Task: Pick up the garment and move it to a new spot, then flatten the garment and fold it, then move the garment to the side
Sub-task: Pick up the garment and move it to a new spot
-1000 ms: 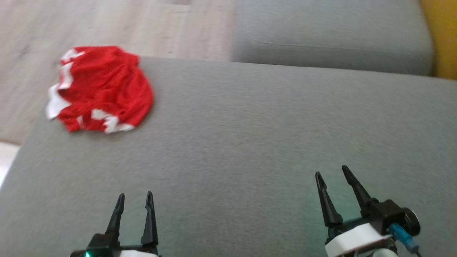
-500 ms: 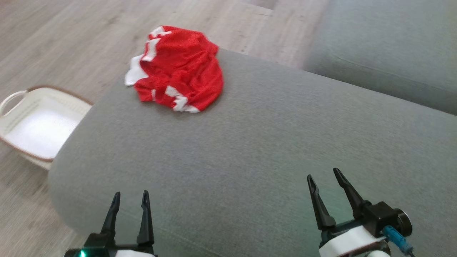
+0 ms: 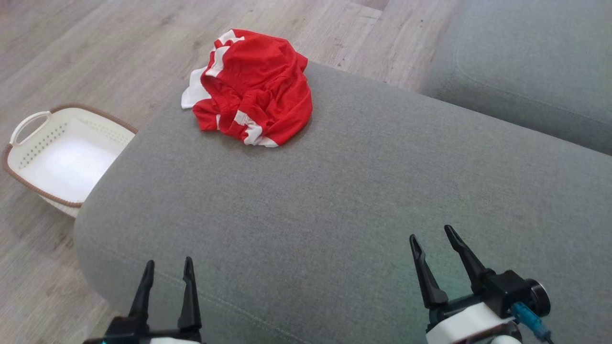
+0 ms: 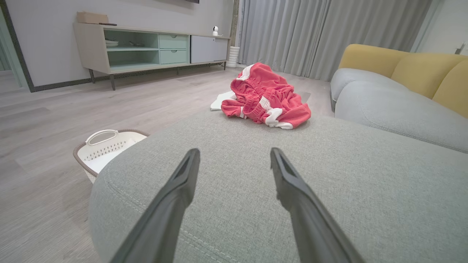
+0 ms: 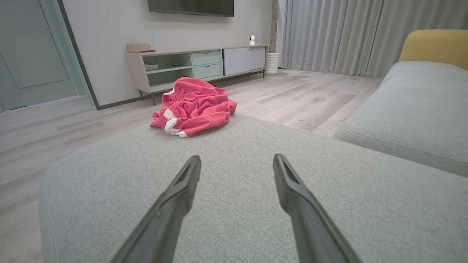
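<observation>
Black left claw and right claw, both released, well above grey cushion, fingers toward red garment.

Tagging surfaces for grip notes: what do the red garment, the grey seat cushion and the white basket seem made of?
Red garment: thin matte knit, maybe sports mesh; crumples softly, gathered elastic band. Grey seat cushion: matte woven upholstery; visible weave, stitched seam. White basket: probably moulded plastic, perforated walls; brown rim unclear.
</observation>
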Controlling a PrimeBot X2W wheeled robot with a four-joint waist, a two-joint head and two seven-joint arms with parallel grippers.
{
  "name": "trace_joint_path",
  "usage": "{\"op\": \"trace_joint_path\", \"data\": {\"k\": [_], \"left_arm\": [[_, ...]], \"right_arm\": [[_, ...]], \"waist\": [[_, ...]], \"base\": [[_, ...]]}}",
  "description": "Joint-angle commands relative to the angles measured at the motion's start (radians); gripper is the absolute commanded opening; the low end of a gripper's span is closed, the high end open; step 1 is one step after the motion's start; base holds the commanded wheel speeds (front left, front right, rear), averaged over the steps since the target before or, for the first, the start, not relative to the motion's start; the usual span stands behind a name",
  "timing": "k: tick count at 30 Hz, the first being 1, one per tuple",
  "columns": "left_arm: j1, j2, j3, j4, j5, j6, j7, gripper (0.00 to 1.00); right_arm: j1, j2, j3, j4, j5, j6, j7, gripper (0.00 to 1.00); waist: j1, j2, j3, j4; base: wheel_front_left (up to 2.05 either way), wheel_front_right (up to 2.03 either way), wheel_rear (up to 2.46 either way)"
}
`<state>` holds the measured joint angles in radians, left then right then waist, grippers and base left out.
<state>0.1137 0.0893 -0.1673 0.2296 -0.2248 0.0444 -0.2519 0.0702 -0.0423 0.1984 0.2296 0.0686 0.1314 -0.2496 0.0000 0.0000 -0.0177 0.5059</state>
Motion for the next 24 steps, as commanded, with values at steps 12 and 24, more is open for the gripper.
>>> {"op": "trace_joint_path", "data": {"k": [12,24], "left_arm": [[-0.105,0.085,0.124,-0.167,-0.029,0.044,0.022,1.00],[-0.553,0.267,0.215,-0.172,-0.060,-0.002,0.164,1.00]], "right_arm": [[-0.069,-0.008,-0.028,-0.084,-0.060,-0.001,-0.012,1.00],[-0.205,-0.008,-0.057,-0.118,-0.184,-0.001,-0.001,1.00]], "waist": [[0.0000,0.0000,0.073,-0.046],[0.0000,0.0000,0.276,-0.138]], "base": [[0.00,0.00,0.00],[0.00,0.00,0.00]]}}
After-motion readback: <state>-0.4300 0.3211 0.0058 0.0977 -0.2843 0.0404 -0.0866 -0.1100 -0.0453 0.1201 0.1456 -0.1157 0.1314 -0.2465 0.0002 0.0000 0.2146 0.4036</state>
